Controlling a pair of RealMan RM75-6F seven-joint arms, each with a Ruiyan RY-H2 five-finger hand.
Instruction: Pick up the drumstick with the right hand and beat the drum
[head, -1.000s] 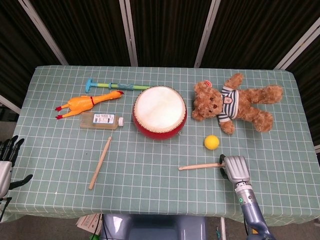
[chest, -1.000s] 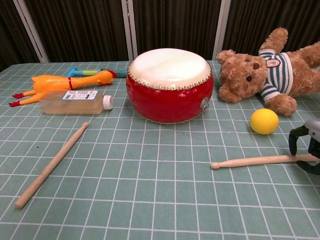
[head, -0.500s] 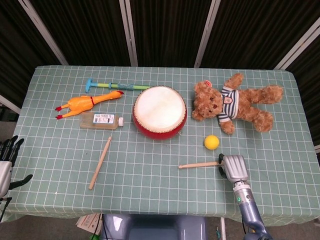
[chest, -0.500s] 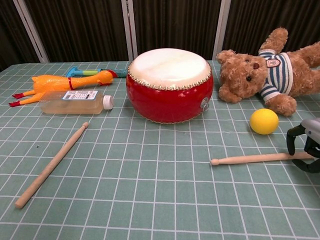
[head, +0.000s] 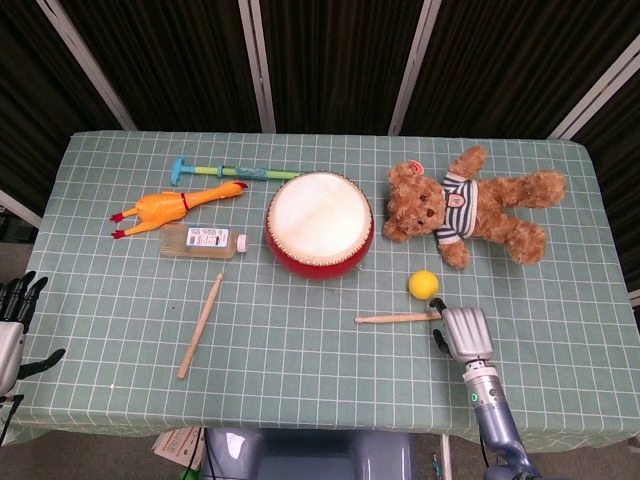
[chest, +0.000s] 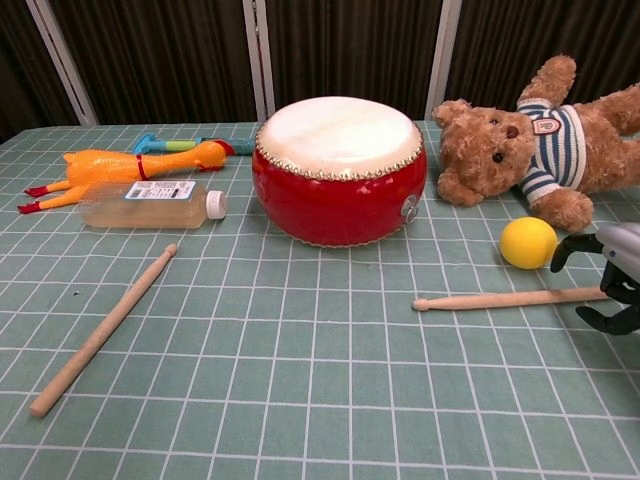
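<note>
I have the right hand (chest: 608, 277) at the lower right, fingers open around the butt of the drumstick (chest: 505, 298), which still lies on the table. Beating the drum (chest: 339, 168) at centre remains. The yellow ball (chest: 528, 242) lies just beside the swing path. The left hand (head: 14, 322) idles, fingers spread.

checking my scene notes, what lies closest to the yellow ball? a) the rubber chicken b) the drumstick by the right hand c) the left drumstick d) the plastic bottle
b: the drumstick at the right hand lies just below the yellow ball.
</note>
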